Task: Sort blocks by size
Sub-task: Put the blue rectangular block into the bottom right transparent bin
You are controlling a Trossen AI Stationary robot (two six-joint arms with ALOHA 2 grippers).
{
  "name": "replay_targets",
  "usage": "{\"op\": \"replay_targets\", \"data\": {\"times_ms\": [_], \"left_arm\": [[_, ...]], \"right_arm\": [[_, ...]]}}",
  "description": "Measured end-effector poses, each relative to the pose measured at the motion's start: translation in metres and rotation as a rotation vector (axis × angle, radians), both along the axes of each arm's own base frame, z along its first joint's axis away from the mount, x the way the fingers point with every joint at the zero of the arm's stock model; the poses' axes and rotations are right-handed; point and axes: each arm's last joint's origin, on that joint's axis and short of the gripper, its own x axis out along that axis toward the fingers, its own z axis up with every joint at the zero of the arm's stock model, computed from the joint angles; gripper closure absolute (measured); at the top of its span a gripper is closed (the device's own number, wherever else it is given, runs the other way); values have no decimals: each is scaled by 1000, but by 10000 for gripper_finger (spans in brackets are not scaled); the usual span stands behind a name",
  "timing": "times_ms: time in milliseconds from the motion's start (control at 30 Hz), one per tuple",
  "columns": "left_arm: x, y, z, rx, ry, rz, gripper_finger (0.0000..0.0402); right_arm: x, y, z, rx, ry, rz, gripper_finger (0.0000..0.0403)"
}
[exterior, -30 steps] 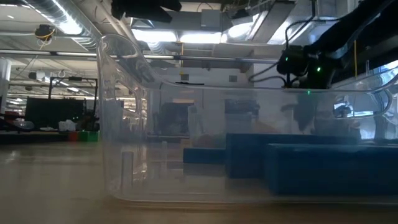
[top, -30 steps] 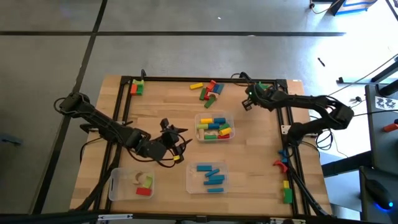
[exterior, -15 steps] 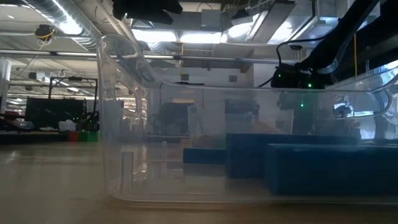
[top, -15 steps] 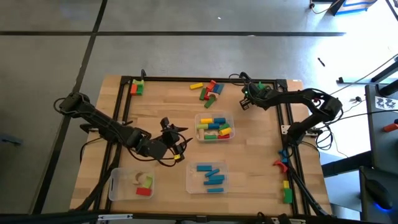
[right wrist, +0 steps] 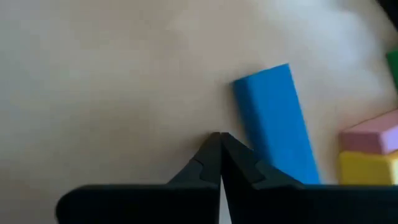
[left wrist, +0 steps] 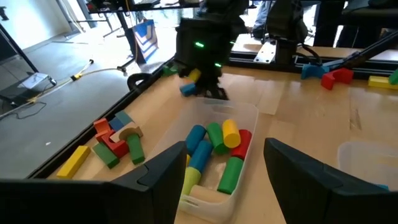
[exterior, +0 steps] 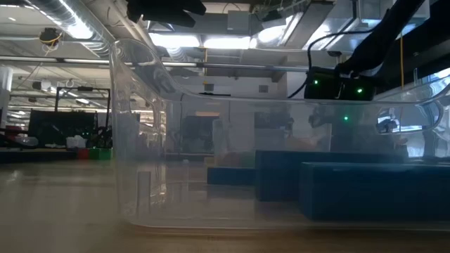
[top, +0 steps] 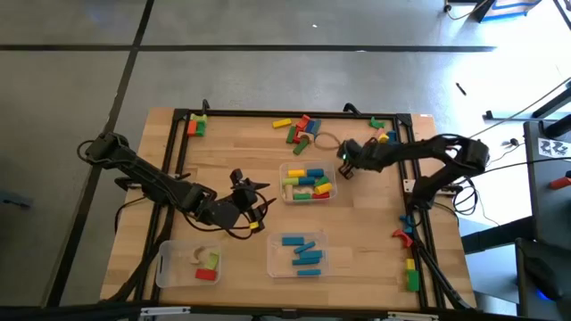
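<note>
Right gripper (top: 343, 166) pinched together, empty, beside clear plastic mixed-block tray (top: 308, 197), likely repositioning. Left gripper (top: 257, 203) spread apart, waiting mid-desk. Unsorted painted wooden blocks (top: 299, 129) lie at far desk edge.

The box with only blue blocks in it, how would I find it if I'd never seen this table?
Start at the wooden table seen from above and find the three clear boxes. Two sit along the near edge; take the box with only blue blocks, just below the middle box. The others hold mixed colours; this one holds nothing but blue bars.
</note>
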Motion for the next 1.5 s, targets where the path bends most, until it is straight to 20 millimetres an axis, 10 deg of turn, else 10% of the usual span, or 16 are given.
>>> {"op": "replay_targets", "data": {"times_ms": [233, 467, 767, 1500], "left_arm": [[0, 0, 0, -3, -3, 1, 192], [0, 0, 0, -6, -5, 2, 192], [0, 0, 0, -4, 0, 1, 192], [0, 0, 0, -4, -1, 2, 192]], "right_arm": [[6, 30, 18, -118, 105, 75, 394], [-1, 7, 35, -199, 94, -22, 394], [-21, -18, 15, -102, 92, -121, 394], [-30, 31, -3, -11, 116, -140, 394]]}}
